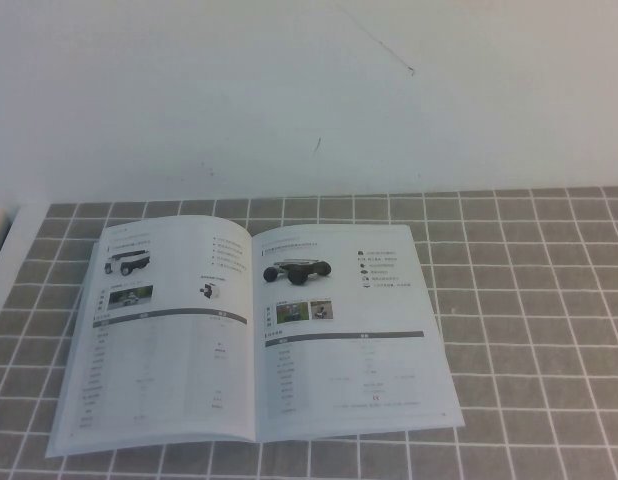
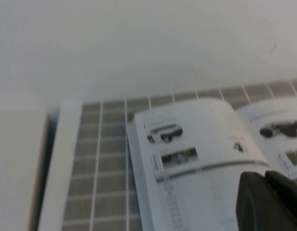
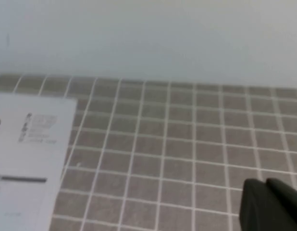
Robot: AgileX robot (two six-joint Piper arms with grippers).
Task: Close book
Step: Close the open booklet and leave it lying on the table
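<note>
Book (image 1: 254,335) open flat on counter (image 1: 539,300); looks thin, light, floppy. Lies just ahead of left claw (image 2: 271,202); best lifted by the outer page edge. Right claw (image 3: 273,204) stands apart from it. How wide either claw is: cannot tell.

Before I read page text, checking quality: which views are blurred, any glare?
High view: even light, no glare on the book. Left wrist view: blurred, left pincer dark, facing the book. Right wrist view: blurred, right pincer dark, facing the mat.
</note>
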